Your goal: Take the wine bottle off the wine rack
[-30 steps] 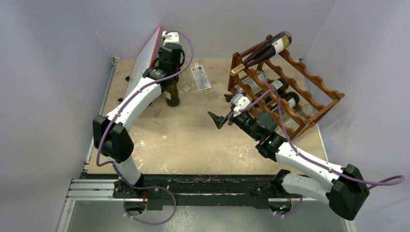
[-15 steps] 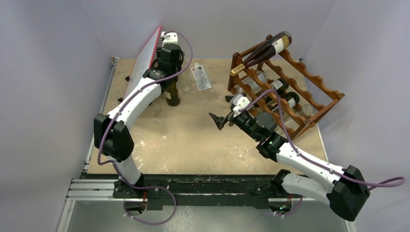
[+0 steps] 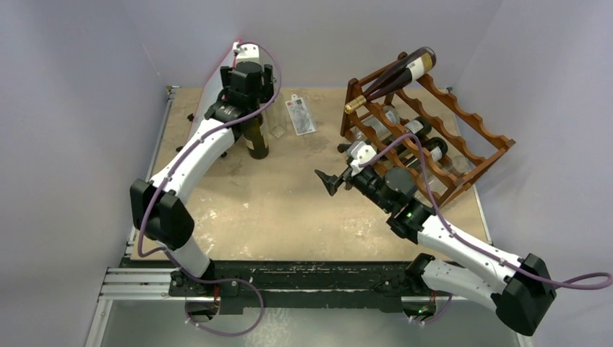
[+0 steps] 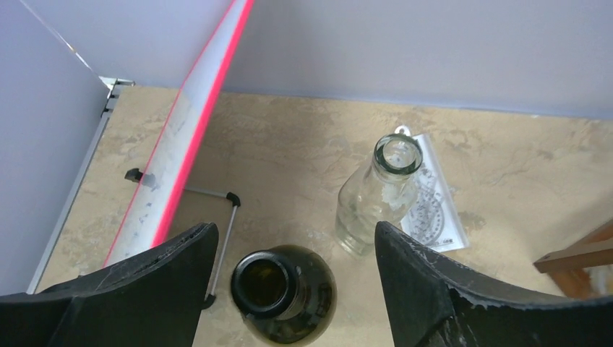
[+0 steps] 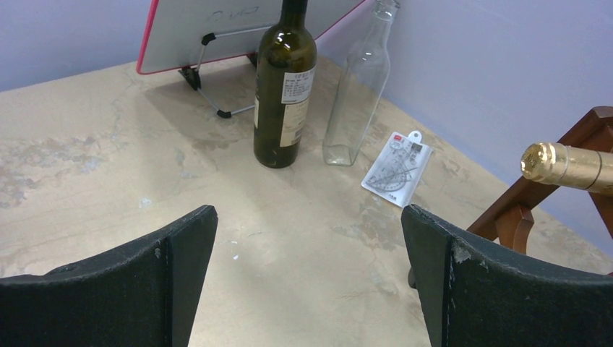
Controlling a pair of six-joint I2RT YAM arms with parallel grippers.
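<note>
1. Judge the step as the release: find the dark green glass wine bottle (image 5: 284,87) upright on the tan table (image 5: 108,144), well apart from the reddish-brown scalloped wooden wine rack (image 3: 477,121).
2. Note the left gripper (image 4: 293,249) spread wide either side of its mouth, pinching nothing; note the right gripper (image 5: 307,217) spread and empty too.
3. Next, lift straight up, sparing the clear glass bottle (image 4: 376,195) just beside.

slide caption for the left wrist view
Open left gripper above upright dark green bottle, clear glass bottle standing beside it.
</note>
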